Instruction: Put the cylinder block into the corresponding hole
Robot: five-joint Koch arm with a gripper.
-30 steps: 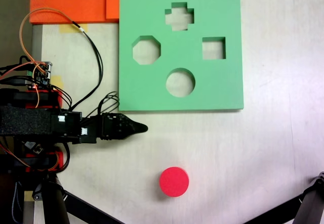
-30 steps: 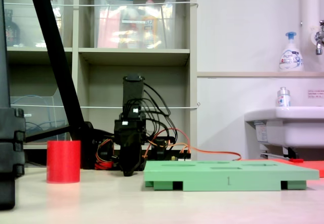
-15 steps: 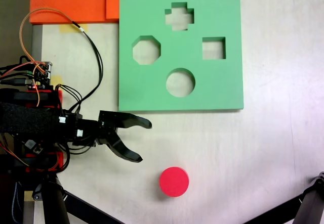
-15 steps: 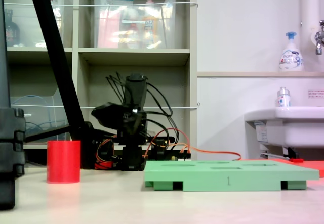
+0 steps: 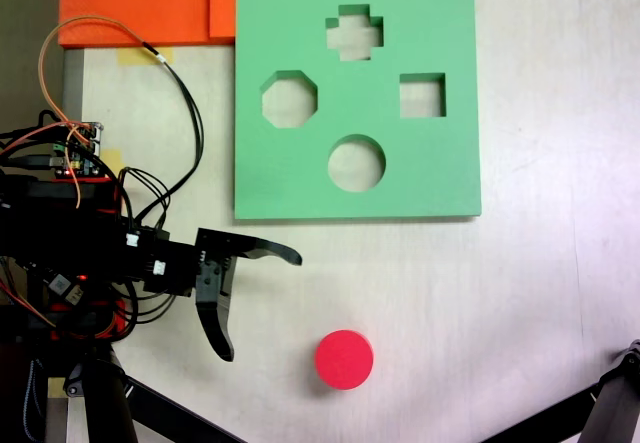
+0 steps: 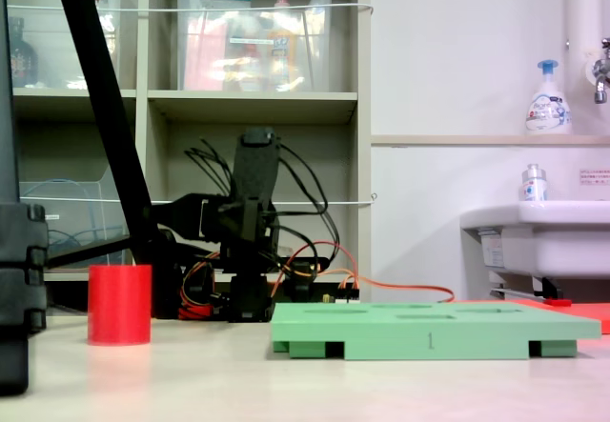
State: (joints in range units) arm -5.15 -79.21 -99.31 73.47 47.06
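The red cylinder block point(image 5: 344, 359) stands upright on the pale table, near the bottom edge of a fixed view from above; the low side view shows it at the left point(image 6: 119, 305). The green foam board point(image 5: 440, 178) lies flat beyond it, and its circular hole point(image 5: 356, 163) is bare, the cutout nearest the block. My gripper point(image 5: 262, 306) is open wide to the left of the block and apart from it. One finger point(image 5: 275, 252) points right toward the board's lower edge and the other point(image 5: 217, 328) points down. Nothing is between the jaws. The arm point(image 6: 253, 184) rises behind the board's left end.
The board also has octagonal point(image 5: 289, 100), square point(image 5: 422, 95) and cross point(image 5: 354, 33) cutouts. Orange foam sheets point(image 5: 150, 3) lie at the top left. Cables point(image 5: 185, 113) loop beside the board's left edge. Tripod legs point(image 5: 110, 403) point(image 5: 600, 408) cross the bottom corners.
The gripper went from partly open and pointing right to wide open, one finger swinging down toward the block's side. The wrist rose off the table. Block and board stayed put.
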